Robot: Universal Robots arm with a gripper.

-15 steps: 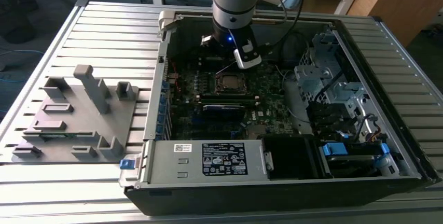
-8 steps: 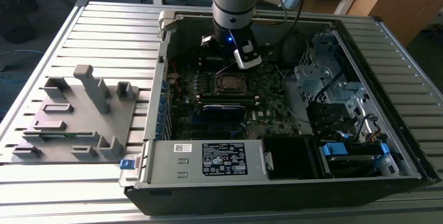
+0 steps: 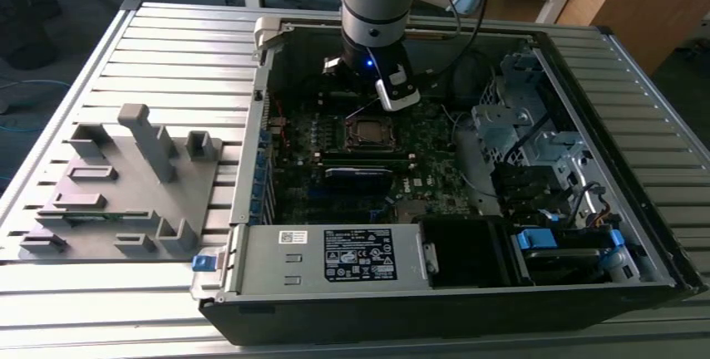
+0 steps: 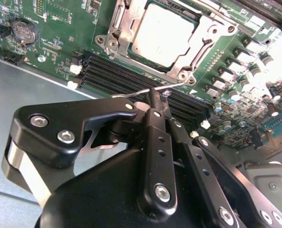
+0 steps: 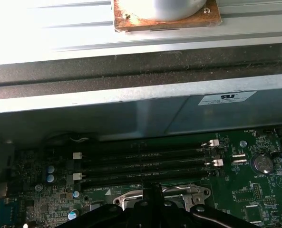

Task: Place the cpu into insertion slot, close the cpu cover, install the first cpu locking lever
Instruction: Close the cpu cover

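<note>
Sitting in its socket on the motherboard (image 4: 50, 42), the cpu (image 4: 165, 33) lies flat under the lowered cpu cover (image 4: 200, 47). Hand (image 4: 153, 97): fingers pressed together, tip touching the thin wire locking lever (image 4: 126, 94), just beside the socket, over the memory slots (image 4: 117, 78). Open computer case (image 3: 246, 184) rests on the slatted surface (image 3: 166, 51).

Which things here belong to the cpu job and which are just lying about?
Job: cpu, cpu cover closed over it, locking lever, pincer at the lever.
Just lying about: memory slots, coin battery, grey fixture, power supply.
</note>
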